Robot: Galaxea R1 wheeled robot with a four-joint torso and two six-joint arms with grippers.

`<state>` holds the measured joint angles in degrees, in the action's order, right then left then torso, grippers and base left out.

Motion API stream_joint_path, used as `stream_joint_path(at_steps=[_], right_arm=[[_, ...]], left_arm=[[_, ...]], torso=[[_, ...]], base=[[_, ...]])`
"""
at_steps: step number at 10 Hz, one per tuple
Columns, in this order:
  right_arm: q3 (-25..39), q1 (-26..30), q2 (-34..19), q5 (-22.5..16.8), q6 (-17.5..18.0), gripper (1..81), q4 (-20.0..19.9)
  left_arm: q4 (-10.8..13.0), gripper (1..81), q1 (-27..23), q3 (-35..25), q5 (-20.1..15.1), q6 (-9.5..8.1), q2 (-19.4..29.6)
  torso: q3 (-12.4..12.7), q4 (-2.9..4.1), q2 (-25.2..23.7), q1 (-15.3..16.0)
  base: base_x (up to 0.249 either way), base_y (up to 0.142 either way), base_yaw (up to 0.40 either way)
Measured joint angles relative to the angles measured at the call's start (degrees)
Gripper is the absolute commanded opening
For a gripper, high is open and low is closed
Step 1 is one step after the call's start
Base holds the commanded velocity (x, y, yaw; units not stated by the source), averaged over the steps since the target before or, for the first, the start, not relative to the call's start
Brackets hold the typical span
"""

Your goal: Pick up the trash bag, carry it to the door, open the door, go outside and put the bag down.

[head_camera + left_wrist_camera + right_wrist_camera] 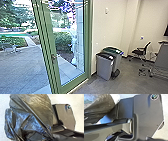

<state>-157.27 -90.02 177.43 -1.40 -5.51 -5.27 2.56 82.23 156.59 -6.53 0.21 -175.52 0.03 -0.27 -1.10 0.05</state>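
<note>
Green uprights frame the glass door [53, 58] at your eleven to twelve o'clock, with a handle [53, 57] on its near stile; you can't tell from here whether it's open. Outside, you have the paved yard [21, 66] at ten o'clock, with planting beyond it, and a rounded hedge [62, 41] seen through the pane. The trash bag [32, 112] is close to your left wrist camera, its black plastic creased and stretched, glossy with blue sheen in places; part of it also comes into your right wrist view, near the robot's dark plate. You can't tell how far open either end effector is, or which one, if any, has hold of the bag. Indoors, at one o'clock, you've got a grey bin [104, 67] with a black lid, standing just in front of another bin [116, 61] with a dark green lid, both near the pale wall [112, 27]. A dark office chair [140, 52] stands at two o'clock, near a counter [160, 60] farther round toward three.
</note>
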Motion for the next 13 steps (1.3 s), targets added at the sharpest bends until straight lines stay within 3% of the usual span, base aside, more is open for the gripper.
stream_joint_path(at_steps=[13], right_arm=[[0.00, 0.00, 0.02, 0.00, 0.00, 81.1, 0.00]], left_arm=[[0.02, 1.0, 0.00, 0.00, -0.02, -0.02, 0.00]], torso=[[0.00, 0.00, 0.00, 0.00]], base=[[0.138, 0.000, 0.000]])
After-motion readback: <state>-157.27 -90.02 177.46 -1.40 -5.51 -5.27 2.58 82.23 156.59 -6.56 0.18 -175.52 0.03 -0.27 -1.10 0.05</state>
